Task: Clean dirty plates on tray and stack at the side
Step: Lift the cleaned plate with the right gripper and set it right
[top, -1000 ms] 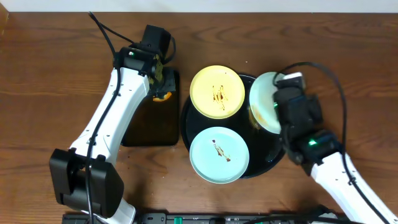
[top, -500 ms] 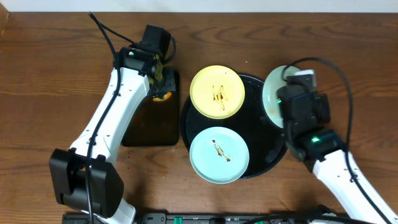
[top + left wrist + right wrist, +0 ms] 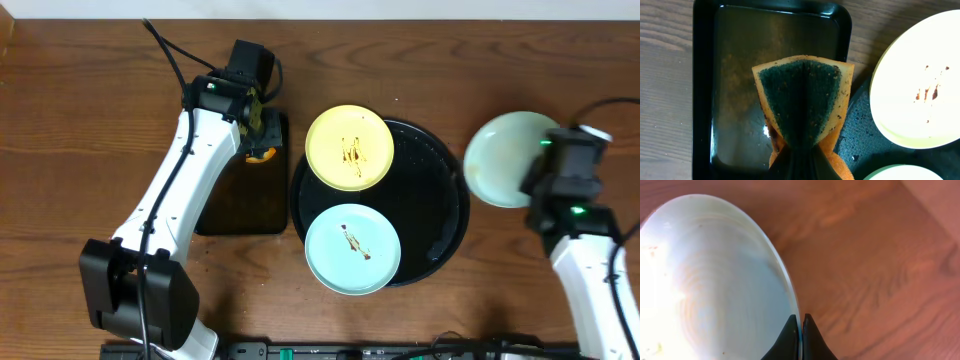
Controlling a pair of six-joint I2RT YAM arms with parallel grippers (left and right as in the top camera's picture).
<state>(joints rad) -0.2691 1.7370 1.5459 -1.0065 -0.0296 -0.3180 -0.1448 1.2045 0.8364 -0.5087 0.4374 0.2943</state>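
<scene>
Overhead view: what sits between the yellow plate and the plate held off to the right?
Only a bare stretch of the tray; the overhead view shows nothing resting on it.

Left arm (image 3: 190,190), white with black joints, slanted from the near edge toward the far side; left gripper (image 3: 800,146) pointed down, jaws pinched on an orange sponge with a dark green face (image 3: 802,95). Right arm (image 3: 592,275) lay at the right; right gripper (image 3: 801,324) clamped the rim of a light blue round plate (image 3: 715,280).
</scene>
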